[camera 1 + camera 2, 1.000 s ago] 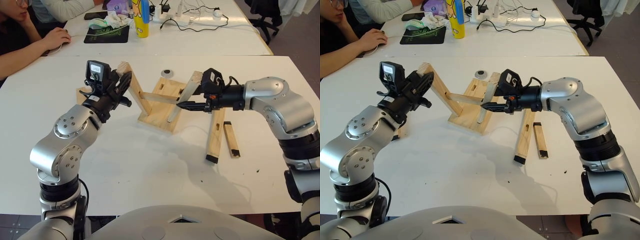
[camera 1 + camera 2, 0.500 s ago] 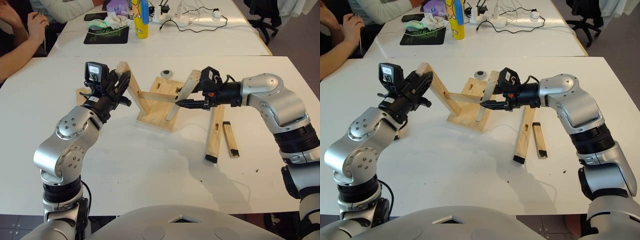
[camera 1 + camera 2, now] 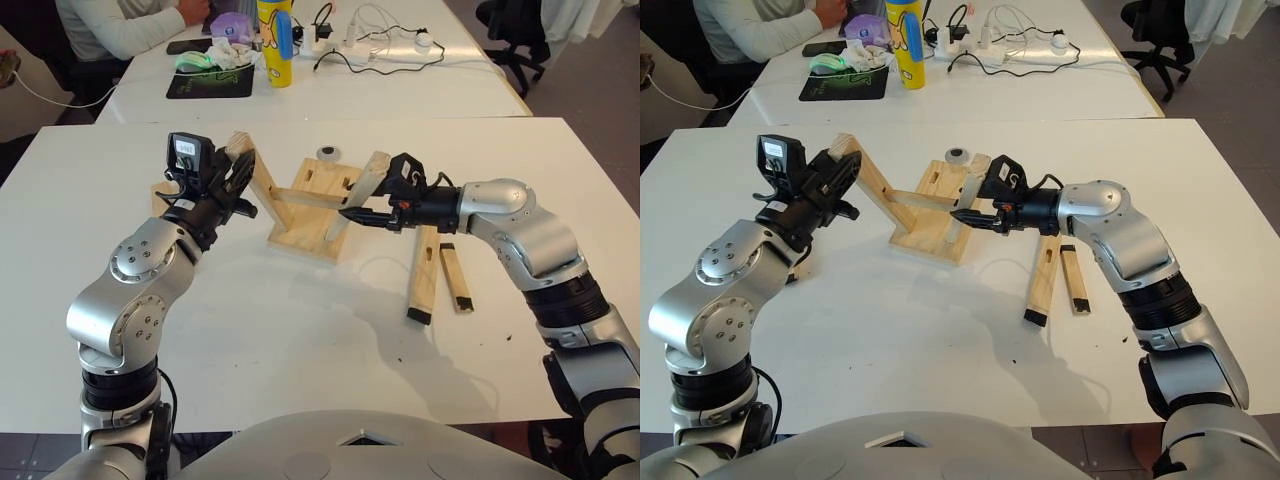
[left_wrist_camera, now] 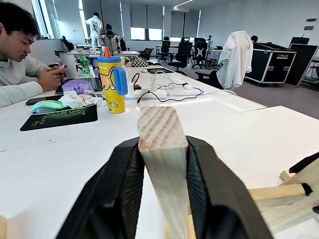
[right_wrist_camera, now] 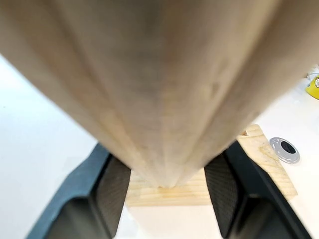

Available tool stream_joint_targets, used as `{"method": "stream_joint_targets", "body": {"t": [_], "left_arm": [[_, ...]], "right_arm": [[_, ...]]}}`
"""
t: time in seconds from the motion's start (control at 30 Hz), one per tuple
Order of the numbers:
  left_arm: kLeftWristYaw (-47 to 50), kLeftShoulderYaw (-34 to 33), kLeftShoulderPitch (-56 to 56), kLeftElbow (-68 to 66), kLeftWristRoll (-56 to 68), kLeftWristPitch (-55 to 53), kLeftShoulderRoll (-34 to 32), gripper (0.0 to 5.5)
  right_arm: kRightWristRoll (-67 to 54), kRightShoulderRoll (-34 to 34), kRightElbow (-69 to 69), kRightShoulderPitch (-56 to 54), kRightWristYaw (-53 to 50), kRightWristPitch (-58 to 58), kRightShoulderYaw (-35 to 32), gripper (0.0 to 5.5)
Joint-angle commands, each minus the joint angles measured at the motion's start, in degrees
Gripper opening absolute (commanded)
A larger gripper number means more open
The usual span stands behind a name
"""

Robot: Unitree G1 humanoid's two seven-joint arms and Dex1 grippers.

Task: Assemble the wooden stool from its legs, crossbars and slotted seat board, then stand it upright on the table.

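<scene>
Now, from the head views, the slotted seat board [image 3: 312,228] lies flat near the middle of the white table [image 3: 300,340], and two legs joined by a crossbar [image 3: 312,197] rise tilted above it, their lower ends down at the board. The left gripper [image 3: 244,186] is clamped on the upper part of the left leg [image 3: 268,192]. The right gripper [image 3: 352,214] has its fingers closed around the right leg [image 3: 362,190], near where the crossbar meets it. A loose leg [image 3: 424,280] and a short bar [image 3: 457,281] lie side by side on the table to the right of the board. A small grey disc [image 3: 328,153] sits just behind the board. In the left wrist view, two black fingers [image 4: 117,184] press both sides of the left leg's square end, with the crossbar farther off. In the right wrist view, the right leg looms close between the dark fingers [image 5: 112,191], with the seat board and grey disc on the table beyond.
</scene>
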State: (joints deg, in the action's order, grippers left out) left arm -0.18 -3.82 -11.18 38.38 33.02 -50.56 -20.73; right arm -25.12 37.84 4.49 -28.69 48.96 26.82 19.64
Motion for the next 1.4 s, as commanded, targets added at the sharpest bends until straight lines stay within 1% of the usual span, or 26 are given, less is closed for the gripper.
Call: {"method": "stream_joint_targets", "body": {"t": [0.03, 0.2, 0.37, 0.5, 0.53, 0.6, 0.67, 0.73, 0.9, 1.1, 1.27, 1.4], "left_arm": [[-8.84, 8.36, 0.8, -1.37, 5.13, -4.66, 0.1, 1.13], [-9.27, 8.01, 0.31, -2.0, 5.04, -4.23, -0.41, 1.13], [-9.23, 6.08, -1.27, -2.76, 5.43, -2.86, -0.24, 1.13], [-9.02, 5.06, -1.87, -3.56, 5.38, -2.11, 0.15, 1.13], [-9.02, 4.97, -1.96, -3.73, 5.28, -2.1, 0.22, 1.13], [-9.11, 4.83, -2.11, -4.01, 5.04, -2.05, 0.26, 1.13], [-9.44, 4.69, -2.23, -4.24, 4.86, -2.04, 0.29, 1.13], [-9.63, 4.46, -2.26, -4.36, 4.79, -2.06, 0.23, 1.13], [-9.45, 3.69, -2.34, -4.54, 4.47, -2.0, 0.03, 1.13], [-9.83, 2.76, -2.75, -4.58, 4.37, -2.07, -0.42, 1.13], [-9.47, 1.83, -3.07, -3.75, 4.94, -2.47, -0.83, 1.13], [-8.56, 0.74, -4.24, -2.18, 5.58, -2.18, -0.29, 1.13]], "right_arm": [[9.51, -3.58, -8.02, 14.04, -2.5, 7.49, 14.87, 2.04], [8.5, -5.25, -9.76, 15.1, -4.29, 5.92, 13.1, 2.04], [7.15, -7.76, -12.09, 15.56, -5.68, -0.09, 9.34, 2.04], [6.68, -7.06, -10.37, 12.89, -5.74, -1.52, 6.7, 2.04], [6.47, -6.81, -9.56, 12.4, -6.01, -1.34, 6.02, 2.41], [6.49, -6.34, -8.53, 11.67, -5.86, -1.07, 5.01, 2.59], [7.29, -6.6, -7.81, 11.44, -5.7, -0.12, 3.83, 2.99], [7.53, -6.39, -6.36, 11.31, -5.6, 1.08, 2.78, 3.24], [7.95, -5.48, -3.1, 10.87, -4.68, 3.56, 0.56, 3.24], [10.08, -1.53, -1.78, 9.0, -3.12, 3.07, -3.45, 3.24], [12.66, 4.16, -2.05, 7.74, 1.19, -0.68, -5.86, 3.24], [13.39, 6.69, -4.02, 6.19, 3.57, -2.71, -8.74, 3.24]]}}
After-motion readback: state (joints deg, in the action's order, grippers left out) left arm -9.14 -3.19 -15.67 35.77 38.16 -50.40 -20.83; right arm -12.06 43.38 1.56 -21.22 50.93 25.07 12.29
